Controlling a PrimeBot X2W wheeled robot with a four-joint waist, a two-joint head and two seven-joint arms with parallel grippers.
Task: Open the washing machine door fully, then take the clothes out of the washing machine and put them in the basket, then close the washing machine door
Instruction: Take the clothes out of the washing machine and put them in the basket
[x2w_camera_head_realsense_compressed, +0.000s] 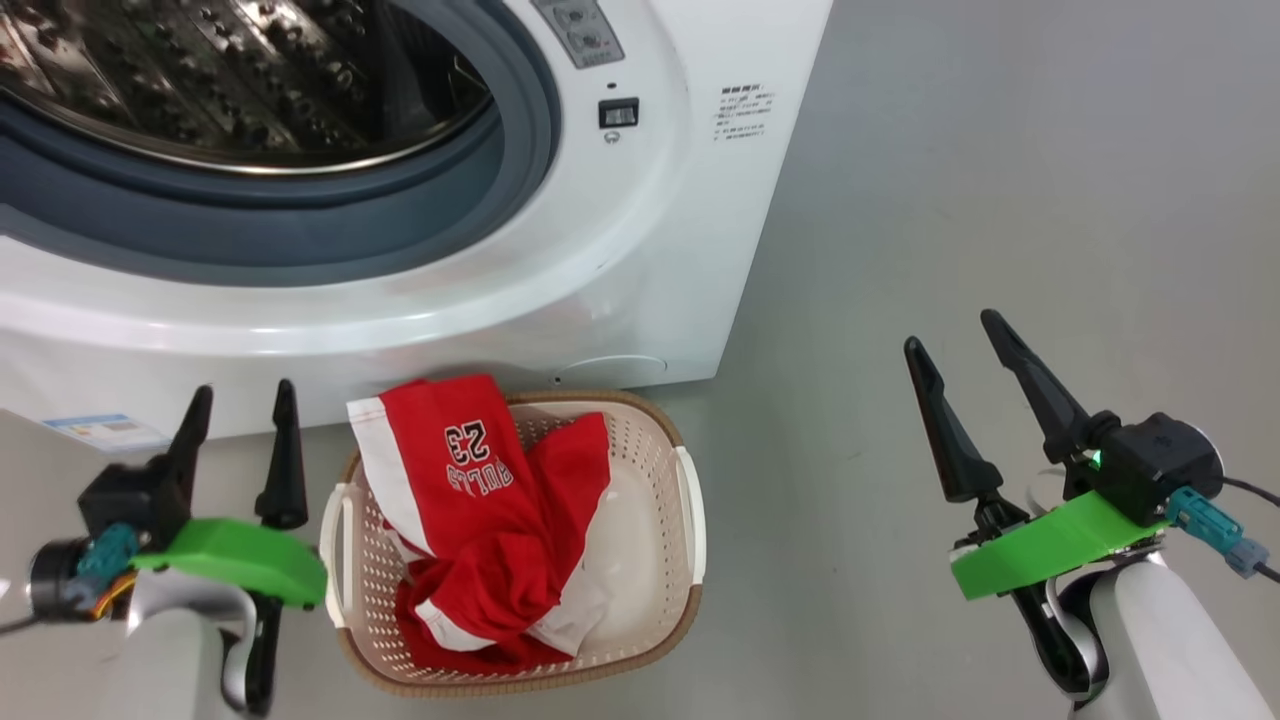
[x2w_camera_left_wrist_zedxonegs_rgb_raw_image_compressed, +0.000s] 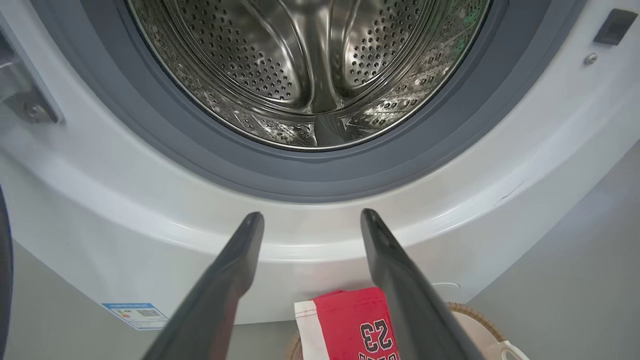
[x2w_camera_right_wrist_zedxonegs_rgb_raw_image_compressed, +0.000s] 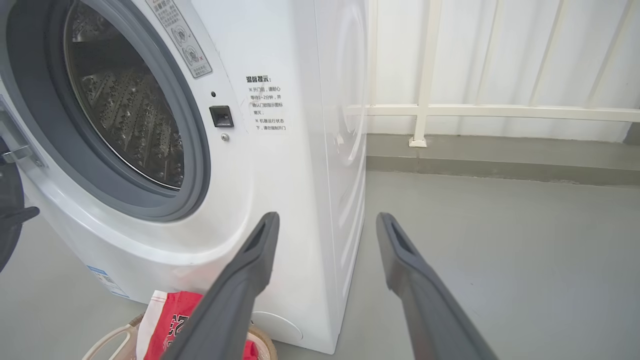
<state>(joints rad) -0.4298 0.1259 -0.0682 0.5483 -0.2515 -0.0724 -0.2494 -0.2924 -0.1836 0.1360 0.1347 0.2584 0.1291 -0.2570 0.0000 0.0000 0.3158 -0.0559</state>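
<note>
From the head camera, the big white front-loading washing machine (x2w_camera_head_realsense_compressed: 620, 250) takes the upper left, with its grey rubber gasket (x2w_camera_head_realsense_compressed: 300, 230) and perforated steel drum (x2w_camera_head_realsense_compressed: 230, 80) uncovered. Its right front corner drops to the bare grey floor (x2w_camera_head_realsense_compressed: 1000, 200), which runs wide to the right. The small cream-white perforated plastic basket (x2w_camera_head_realsense_compressed: 640, 450) with a brown woven-look rim sits close against the machine's lower front. The bright red clothes (x2w_camera_head_realsense_compressed: 480, 500) with white trim lie heaped in it, one fold draped over the far rim. The left gripper (x2w_camera_head_realsense_compressed: 245, 388) stands just left of the basket, fingers apart, holding nothing. The right gripper (x2w_camera_head_realsense_compressed: 951, 330) hangs well to the right over the floor, fingers likewise spread and holding nothing. From the left wrist, the parted fingers frame the machine's curved lip below the drum, and the red garment lies low between them. From the right wrist, the parted fingers point past the machine's corner toward a white railing (x2w_camera_right_wrist_zedxonegs_rgb_raw_image_compressed: 425, 110), with basket and clothes at lower left.
</note>
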